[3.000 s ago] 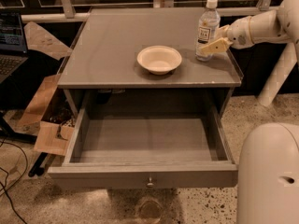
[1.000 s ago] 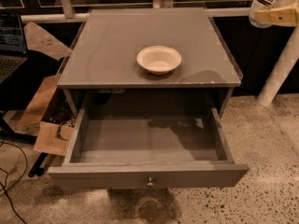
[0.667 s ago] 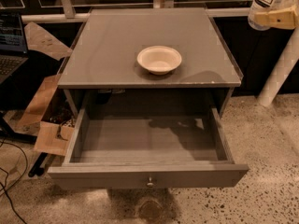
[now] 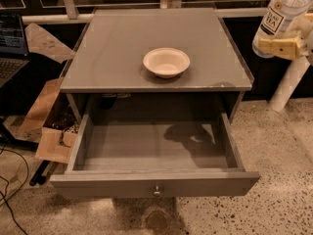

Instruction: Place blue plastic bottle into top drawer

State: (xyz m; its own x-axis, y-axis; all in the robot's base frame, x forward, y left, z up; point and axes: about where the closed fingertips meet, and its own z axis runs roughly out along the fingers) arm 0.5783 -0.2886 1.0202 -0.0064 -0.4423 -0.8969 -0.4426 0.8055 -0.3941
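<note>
- At 2 o'clock in the view, off the right edge of the table (image 4: 112, 48), the blue plastic bottle (image 4: 279, 14) hangs in the air, well above the floor.
- The bottle is clear with a faint blue tint. It carries a white label with dark print, and leans with its base toward 7 o'clock. Its top runs out of view, so the cap does not show.
- The pincer (image 4: 283, 45), cream-yellow, is clamped across the lower part of the bottle and enters from the right edge.
- At 6 o'clock, the top drawer (image 4: 98, 185) is pulled fully open beneath the table. It is wide, shallow and grey, with a small round metal knob (image 4: 157, 190) centred on its front panel.
- Inside the drawer, the plain grey bottom shows, crossed by a dark shadow toward 3 o'clock.
- Just above centre, a shallow cream bowl (image 4: 166, 61) sits upright on the table, showing only its pale inner surface.
- At 9 o'clock, an open cardboard box stands on the speckled floor beside the table.
</note>
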